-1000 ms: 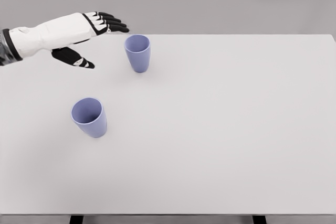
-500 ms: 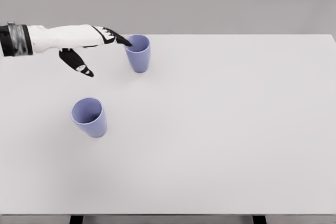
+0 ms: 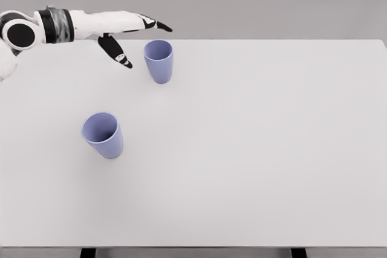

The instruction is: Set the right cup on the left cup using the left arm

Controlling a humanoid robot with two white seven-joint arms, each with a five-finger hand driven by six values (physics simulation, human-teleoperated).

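Reaching in from the upper left, the left hand (image 3: pixel 130 28) has risen and pushed farther along since half a second ago; then its fingertips sat at the rim of the right cup (image 3: pixel 158 60), now the fingers (image 3: pixel 154 25) stretch out flat above and just behind that rim, while the thumb (image 3: pixel 115 50) hangs down apart on the cup's left; the hand is spread and holds nothing; more of the forearm and a dark joint now show at the frame's left edge. Both cups stand where they stood a second ago, upright and open-mouthed on the white desk (image 3: pixel 254 149); the right cup is near the far edge, the left cup (image 3: pixel 103 135) nearer the camera and well apart from it. I judge the grasp not yet made; the hand appears to be lining up to close around the cup, with lift and stacking still ahead. Whether the fingers touch the rim or hover behind it cannot be told from this one view; the upper arm is cut off at the left; the right arm is not in sight.
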